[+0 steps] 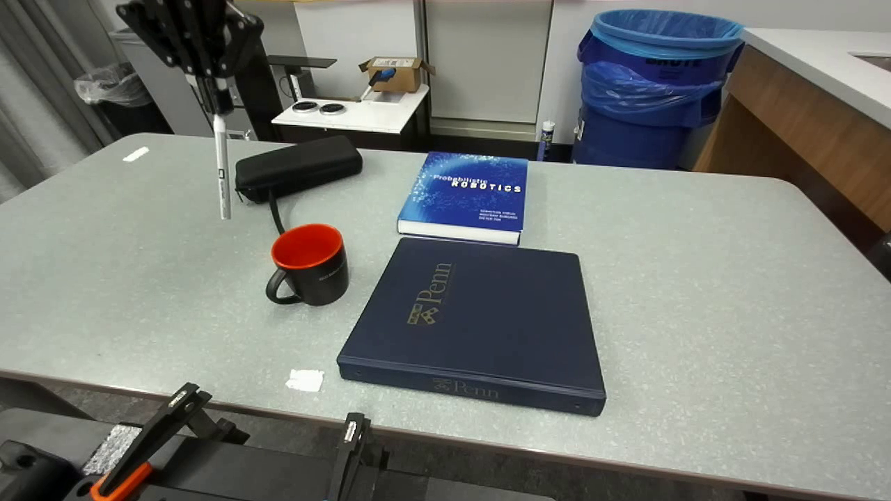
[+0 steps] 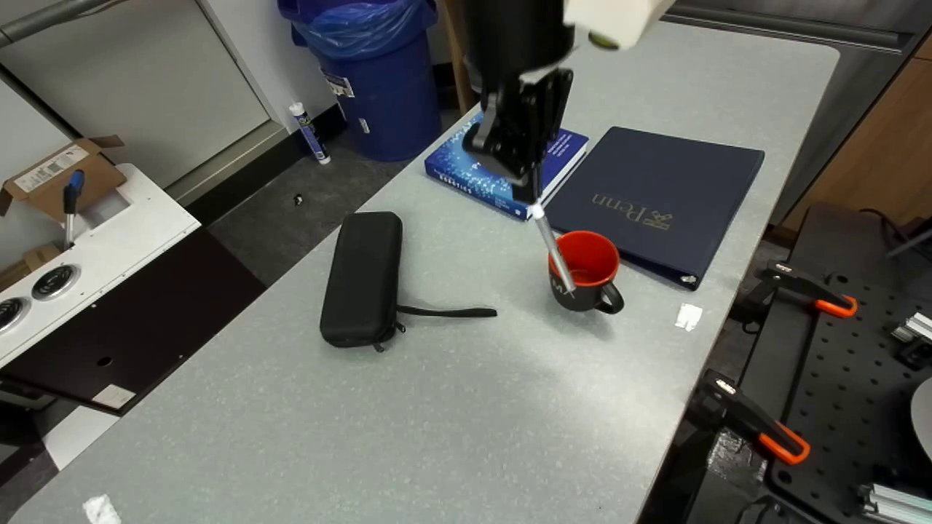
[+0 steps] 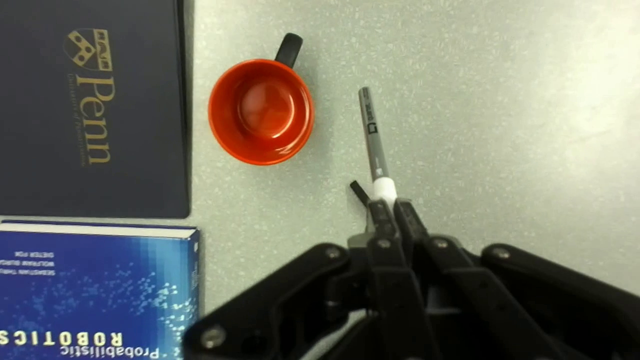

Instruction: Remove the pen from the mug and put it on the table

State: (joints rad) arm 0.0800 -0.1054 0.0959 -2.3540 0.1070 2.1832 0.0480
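My gripper (image 1: 217, 104) is shut on the pen (image 1: 223, 174), a thin grey-white marker that hangs down nearly upright, clear of the table (image 1: 153, 299). In the wrist view, the gripper's fingertips (image 3: 389, 204) pinch its white end, and the pen's grey body (image 3: 374, 140) points away to the right of the mug. The mug (image 1: 320, 282) is black outside and red inside, upright on the table. Its inside (image 3: 265, 110) shows nothing in it. In an exterior view, the pen (image 2: 553, 246) crosses in front of the mug (image 2: 593, 255); the gripper (image 2: 527, 193) is above it.
A black case (image 1: 299, 167) with a strap lies behind the mug. A blue Probabilistic Robotics book (image 1: 466, 191) and a dark Penn binder (image 1: 480, 320) lie beside the mug. White tape patches (image 1: 305, 380) mark the table. Clamps (image 1: 348, 445) stand at the near edge.
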